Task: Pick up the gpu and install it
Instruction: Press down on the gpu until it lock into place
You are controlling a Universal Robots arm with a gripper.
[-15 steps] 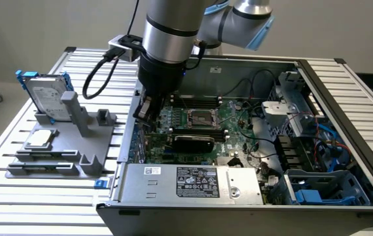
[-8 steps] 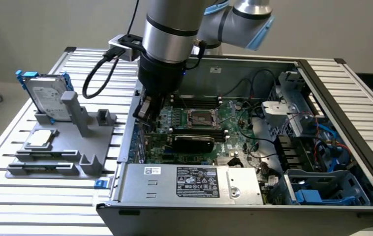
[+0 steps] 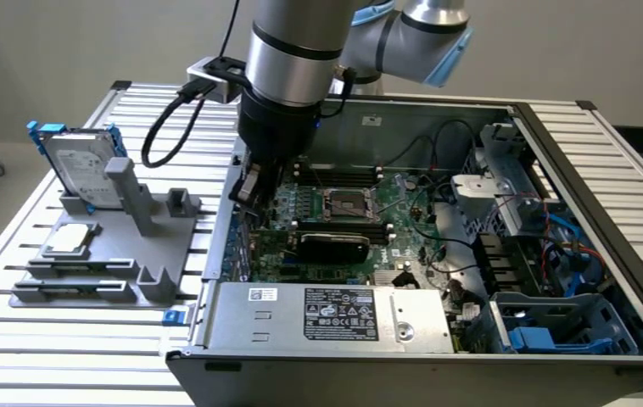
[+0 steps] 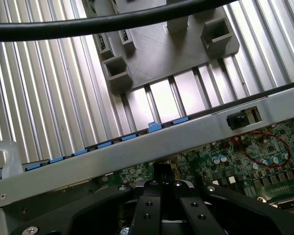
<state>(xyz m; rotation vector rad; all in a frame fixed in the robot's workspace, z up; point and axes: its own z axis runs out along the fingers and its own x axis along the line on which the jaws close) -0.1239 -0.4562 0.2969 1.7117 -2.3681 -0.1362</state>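
Exterior view: 1 open computer case [image 3: 593, 254] of grey sheet metal lies on a ribbed aluminium table [image 3: 27, 339]. Inside is a green motherboard [image 3: 299, 203] with a square silver processor socket [image 3: 342, 202]. The gpu [image 3: 333, 246], with a black rounded shroud on a green board, sits upright on the motherboard just below the socket, toward the silver power supply [image 3: 333, 314]. The gripper [image 3: 248, 188] is black and hangs inside the case at the wall on the exterior view's left, near the gpu but apart from it, up and to the left. It is pressed together, with nothing in it. On the table to the left stands 1 grey plastic holder [image 3: 129, 246] carrying 1 silver hard drive [image 3: 78, 165] with blue rails.

Wrist view: the gripper [image 4: 161, 196], matte black with screw heads, is low over the green motherboard [image 4: 255, 156]. Its fingers are pressed together here too. 1 flat grey case wall [image 4: 186, 139] with blue clips crosses the frame. Beyond it lie the table slats [image 4: 39, 98] and the grey holder [image 4: 161, 54]. 1 black cable [image 4: 88, 24] runs across.
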